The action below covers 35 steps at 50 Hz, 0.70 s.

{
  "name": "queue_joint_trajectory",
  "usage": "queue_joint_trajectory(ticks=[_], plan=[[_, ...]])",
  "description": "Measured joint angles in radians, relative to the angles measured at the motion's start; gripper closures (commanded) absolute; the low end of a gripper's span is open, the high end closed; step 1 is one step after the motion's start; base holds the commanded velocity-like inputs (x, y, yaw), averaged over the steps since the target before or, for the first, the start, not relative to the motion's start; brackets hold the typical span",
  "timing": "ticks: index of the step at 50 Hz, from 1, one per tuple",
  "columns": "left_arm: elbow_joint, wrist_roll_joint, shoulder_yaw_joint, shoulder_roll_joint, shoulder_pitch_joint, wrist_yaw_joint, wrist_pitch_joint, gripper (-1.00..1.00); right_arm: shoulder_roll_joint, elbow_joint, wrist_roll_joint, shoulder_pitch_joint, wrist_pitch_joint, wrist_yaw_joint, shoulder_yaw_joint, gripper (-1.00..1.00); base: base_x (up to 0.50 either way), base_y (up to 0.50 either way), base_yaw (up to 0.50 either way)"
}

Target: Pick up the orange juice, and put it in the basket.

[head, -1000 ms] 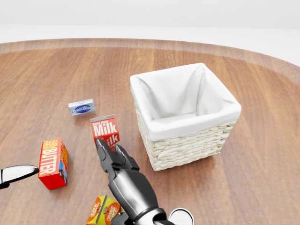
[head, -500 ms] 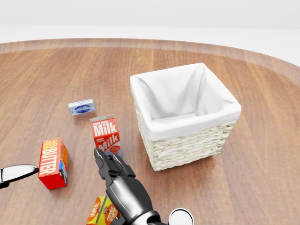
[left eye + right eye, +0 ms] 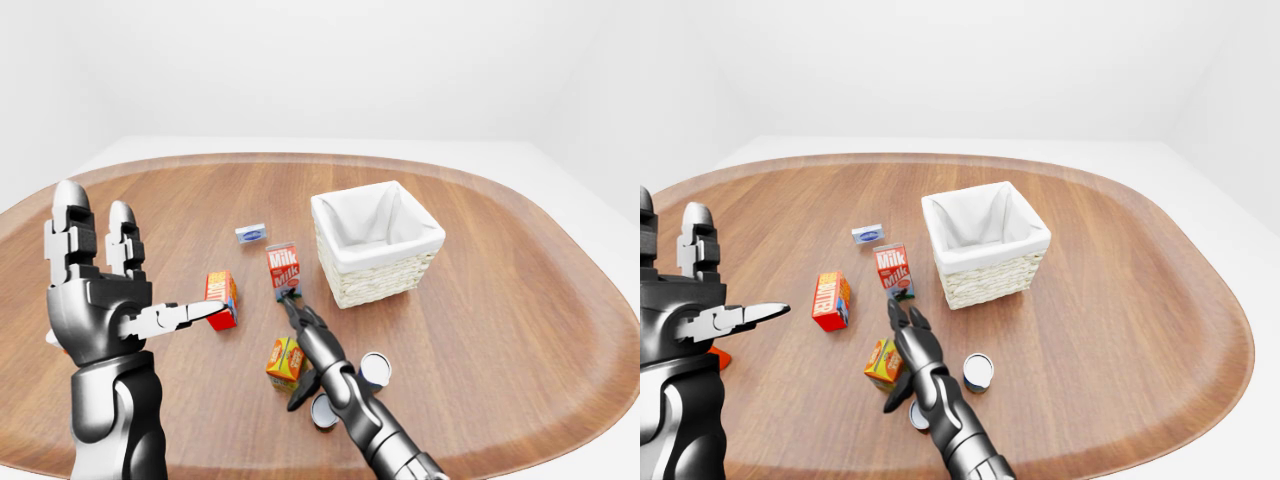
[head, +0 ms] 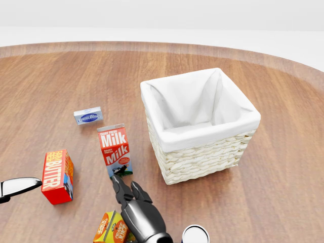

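your right hand reaches out low over the wooden surface, its fingers spread and released, gripping nothing. in the right-eye view two fingertips point up the picture toward the milk carton, stopping just short of its base, while the thumb hangs down beside the orange juice carton. the juice carton stands just to the left of your right forearm in the left-eye view, close against it; whether they touch cannot be told. it sits apart from the basket, below and left of it in the head view, with the milk carton left of the basket.

the wicker basket has a white cloth lining and its inside shows only the lining. left of the milk carton stands a red butter box, and above both in the head view lies a small blue-and-white packet.

two round tins lie near your right forearm: one to its right in the right-eye view, the other partly hidden by the arm.

your left hand is raised at the left of the left-eye view, fingers upright and released, thumb pointing right, holding nothing.
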Motion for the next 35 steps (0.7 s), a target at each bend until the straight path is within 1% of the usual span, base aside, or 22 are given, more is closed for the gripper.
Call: queue_joint_trajectory(ticks=[3,4,5,7,12,19,35], plan=[[0.0,0.0,0.0,0.0,0.0,0.0,0.0,-1.0,0.003,0.056,-0.002,-0.019,0.0,-0.018,-0.012,-1.0,0.0,0.0,0.0],[0.0,0.0,0.0,0.0,0.0,0.001,0.0,-1.0,0.004,0.074,-0.002,-0.025,0.0,-0.024,-0.016,-0.92,0.0,0.0,0.0],[-0.001,0.0,0.0,0.0,0.0,0.001,0.0,-1.0,0.005,0.093,-0.002,-0.032,0.0,-0.03,-0.021,1.0,0.0,0.0,0.0],[-0.001,0.0,0.0,0.0,0.0,0.001,0.0,-1.0,0.007,0.13,-0.002,-0.045,0.0,-0.041,-0.03,1.0,0.0,0.0,0.0],[-0.001,0.0,-0.001,0.0,0.0,0.002,0.0,-1.0,0.017,0.177,0.018,-0.068,0.0,-0.02,-0.034,1.0,0.0,0.0,0.0],[-0.001,0.0,-0.001,0.0,0.0,0.002,0.0,-1.0,0.023,0.222,0.0,-0.1,0.0,-0.048,-0.065,1.0,0.0,0.0,0.0],[-0.001,0.0,-0.001,0.0,0.0,0.003,0.0,-1.0,0.029,0.248,-0.009,-0.119,0.0,-0.054,-0.083,1.0,0.0,0.0,0.0]])
